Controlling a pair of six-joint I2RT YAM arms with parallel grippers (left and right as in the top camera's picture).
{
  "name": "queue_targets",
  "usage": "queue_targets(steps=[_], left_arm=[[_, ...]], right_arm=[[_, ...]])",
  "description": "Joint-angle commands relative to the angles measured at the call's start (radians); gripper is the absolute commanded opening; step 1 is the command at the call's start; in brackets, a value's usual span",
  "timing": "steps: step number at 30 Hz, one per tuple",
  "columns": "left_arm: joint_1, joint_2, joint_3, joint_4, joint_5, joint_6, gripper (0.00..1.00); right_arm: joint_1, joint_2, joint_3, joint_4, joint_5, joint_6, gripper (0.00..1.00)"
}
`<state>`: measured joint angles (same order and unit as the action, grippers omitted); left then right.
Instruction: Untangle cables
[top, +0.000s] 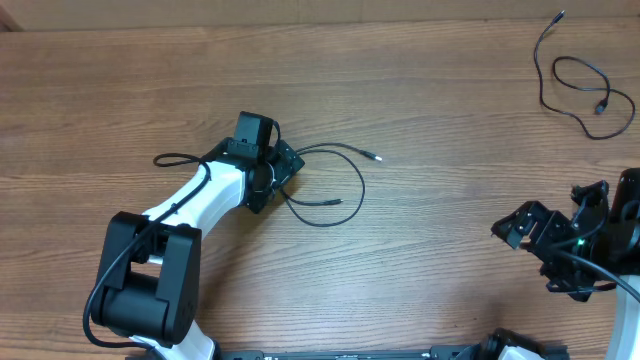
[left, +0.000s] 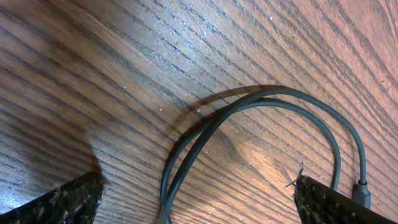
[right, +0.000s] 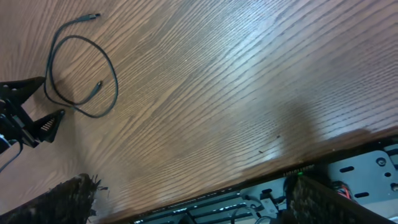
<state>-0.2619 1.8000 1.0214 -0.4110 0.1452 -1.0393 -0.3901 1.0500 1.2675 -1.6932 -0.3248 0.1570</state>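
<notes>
A thin black cable (top: 352, 190) lies in loose curves at the table's middle, with plug ends to the right (top: 378, 157). My left gripper (top: 272, 180) is low over it and open. In the left wrist view two cable strands (left: 273, 93) arc across the wood and run down between the spread fingertips of the left gripper (left: 202, 208); nothing is gripped. A second cable (top: 585, 85) lies looped at the far right. My right gripper (top: 525, 250) stands open and empty near the right front, well away from both cables; the right gripper (right: 196, 205) shows wood, the table's edge and a metal frame between its fingers.
The right wrist view shows a looped cable (right: 81, 74) far off, a black clamp-like part (right: 28, 121) at the left edge, and the table's edge with a metal frame (right: 249, 199) below it. The wooden table (top: 120, 90) fills the overhead view.
</notes>
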Motion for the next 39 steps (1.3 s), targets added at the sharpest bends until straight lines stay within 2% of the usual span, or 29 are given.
queue_targets(steps=[1,24,39], left_arm=[[0.005,0.059,-0.051,-0.014,-0.049,0.023,1.00],[0.005,0.059,-0.051,-0.014,-0.049,0.023,1.00],[0.005,0.059,-0.051,-0.014,-0.049,0.023,1.00]], right_arm=[[0.003,-0.006,-0.001,-0.001,0.008,0.000,1.00],[0.004,-0.006,-0.018,-0.001,-0.036,-0.001,1.00],[0.003,0.001,-0.397,0.000,-0.009,-0.008,1.00]])
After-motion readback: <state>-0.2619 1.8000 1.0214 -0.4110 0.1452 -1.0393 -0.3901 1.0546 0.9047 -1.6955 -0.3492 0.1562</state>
